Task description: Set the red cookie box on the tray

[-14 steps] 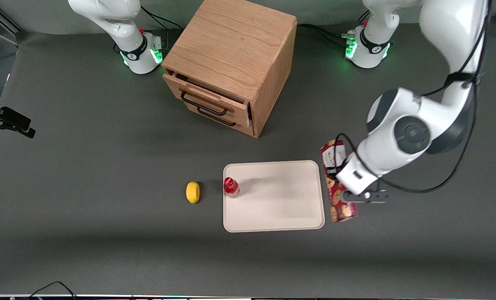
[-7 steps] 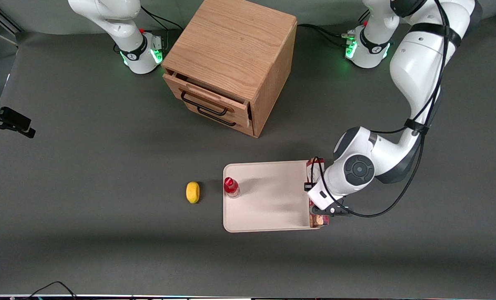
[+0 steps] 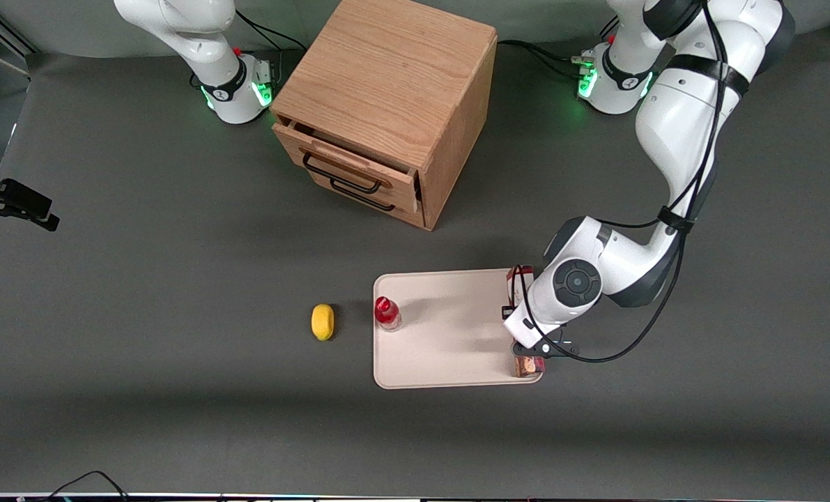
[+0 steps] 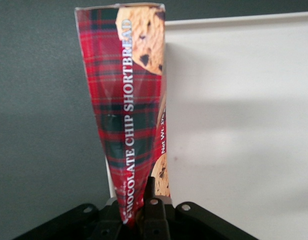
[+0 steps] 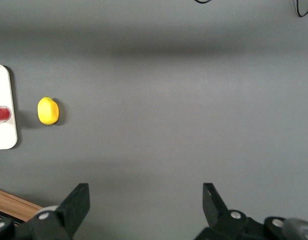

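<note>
Since a second ago we have carried the red cookie box [image 3: 527, 365] from high above the bare table beside the tray [image 3: 449, 348] to over the tray's edge at the working arm's end. Our gripper [image 3: 530, 351] is clamped on the box near its middle, fingers [image 4: 155, 210] pressed on its sides; whether the box touches the tray, we cannot tell. Nearest the front edge of the table lies the tray, with a small red-capped bottle [image 3: 386, 313] at its parked-arm end and a lemon [image 3: 323, 321] beside that. Farther back stands the wooden cabinet [image 3: 389, 104].
</note>
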### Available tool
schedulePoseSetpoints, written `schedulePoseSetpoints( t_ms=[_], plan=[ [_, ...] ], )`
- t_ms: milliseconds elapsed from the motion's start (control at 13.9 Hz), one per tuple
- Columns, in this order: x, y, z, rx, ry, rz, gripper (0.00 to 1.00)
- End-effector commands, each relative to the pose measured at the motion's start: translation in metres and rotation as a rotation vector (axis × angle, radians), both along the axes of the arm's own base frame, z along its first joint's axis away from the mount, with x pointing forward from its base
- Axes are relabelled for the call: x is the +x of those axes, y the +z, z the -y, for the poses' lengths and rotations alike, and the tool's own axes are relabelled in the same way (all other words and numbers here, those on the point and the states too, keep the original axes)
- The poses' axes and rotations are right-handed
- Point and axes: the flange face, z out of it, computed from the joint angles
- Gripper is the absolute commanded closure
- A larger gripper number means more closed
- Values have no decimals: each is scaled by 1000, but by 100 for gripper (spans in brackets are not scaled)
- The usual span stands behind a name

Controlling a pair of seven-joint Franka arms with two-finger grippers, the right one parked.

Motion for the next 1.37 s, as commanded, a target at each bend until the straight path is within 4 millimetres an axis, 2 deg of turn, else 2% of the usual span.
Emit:
schedulePoseSetpoints(
  t_ms=[0,72,216,361,577,794,1010,1155,1299],
  plan=[
    [1,5,-4,28,11,34,1],
    [-1,10,-4,24,10,44,0],
    [0,34,-7,17,20,72,0],
    [1,80,-20,18,31,125,0],
    [-10,151,-68,-3,62,147,0],
    [-24,219,-134,7,39,61,0],
    [-48,278,-190,69,-9,16,0],
    [-73,316,-214,104,-6,-18,0],
    [-97,351,-225,131,19,-23,0]
  ],
)
